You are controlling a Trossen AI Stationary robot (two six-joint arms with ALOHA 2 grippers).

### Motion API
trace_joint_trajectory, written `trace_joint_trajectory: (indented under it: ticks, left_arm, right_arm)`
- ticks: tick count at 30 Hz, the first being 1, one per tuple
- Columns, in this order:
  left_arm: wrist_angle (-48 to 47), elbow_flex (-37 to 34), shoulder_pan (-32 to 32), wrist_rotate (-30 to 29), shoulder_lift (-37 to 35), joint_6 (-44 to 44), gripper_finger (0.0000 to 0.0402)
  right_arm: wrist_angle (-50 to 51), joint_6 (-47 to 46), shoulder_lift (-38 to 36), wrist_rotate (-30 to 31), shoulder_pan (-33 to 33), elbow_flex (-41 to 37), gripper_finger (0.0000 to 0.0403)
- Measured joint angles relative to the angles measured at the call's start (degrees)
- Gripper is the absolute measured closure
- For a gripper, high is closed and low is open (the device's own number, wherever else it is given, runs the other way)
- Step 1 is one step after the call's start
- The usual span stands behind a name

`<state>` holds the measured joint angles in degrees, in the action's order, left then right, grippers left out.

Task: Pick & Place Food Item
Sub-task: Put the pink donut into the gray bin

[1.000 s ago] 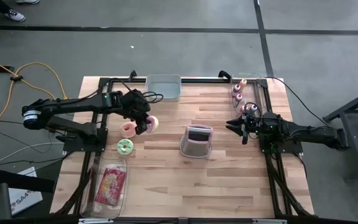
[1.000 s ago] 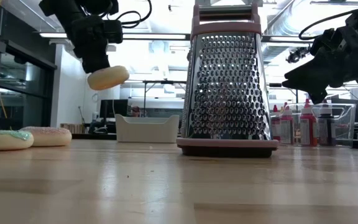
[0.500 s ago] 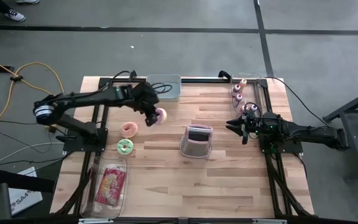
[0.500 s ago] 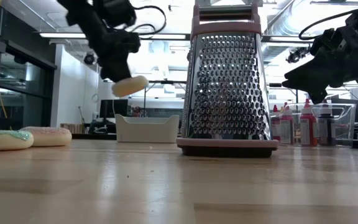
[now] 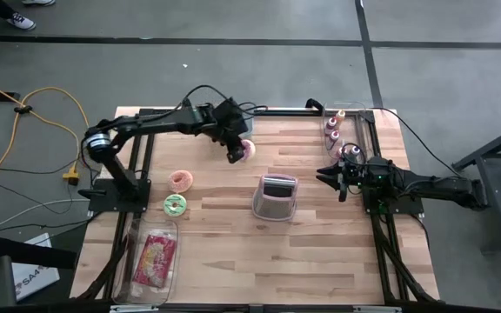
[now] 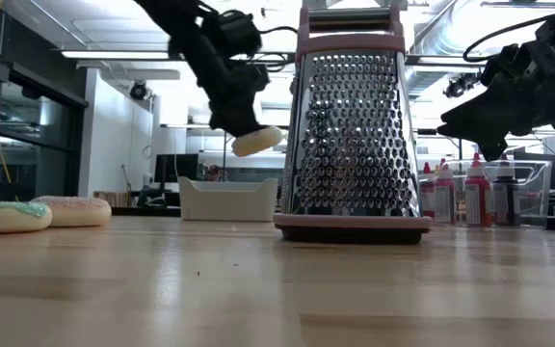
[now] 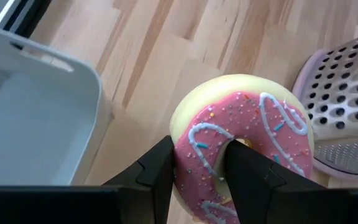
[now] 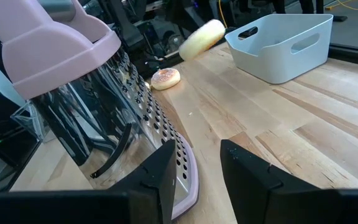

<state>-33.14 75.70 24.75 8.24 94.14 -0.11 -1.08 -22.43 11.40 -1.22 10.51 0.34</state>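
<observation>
A pink-frosted donut hangs in the air between the white bin at the far edge and the pink-framed grater, with my left gripper shut on it. The low view shows its pale underside well above the table. Another pink donut and a green one lie flat on the table at the left. My right gripper waits at the right, its fingers a narrow gap apart with nothing between them. My left gripper has one finger in the donut's hole and the other outside the ring, pinching the ring's near side between them. The fingers slant down from the table's left. The donut sits tilted at the fingertips, frosting toward the wrist, lifted clear.
Sauce bottles stand in a clear container at the far right. A clear tray with a red snack packet lies at the near left. Bare wood stretches in front of the grater toward the near edge.
My left gripper has carried the donut from above the two donuts at the left toward the table's right and far edge, to a spot in front of the bin. The donut has stayed lifted clear in the same hold.
</observation>
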Motion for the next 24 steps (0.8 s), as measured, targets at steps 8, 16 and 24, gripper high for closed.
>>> trace_joint_trajectory:
  ticks: [8,16,24]
  left_arm:
    - [-1.0,5.4,0.0,0.6,5.1,0.8,0.0277]
    - [-2.8,5.5,0.6,0.7,4.9,0.7,0.0277]
    - [-3.9,5.5,7.1,2.5,4.9,0.7,0.0277]
  right_arm:
    - [0.0,0.0,0.0,0.0,0.0,0.0,0.0289]
    - [0.0,0.0,0.0,0.0,0.0,0.0,0.0289]
    - [0.0,0.0,0.0,0.0,0.0,0.0,0.0289]
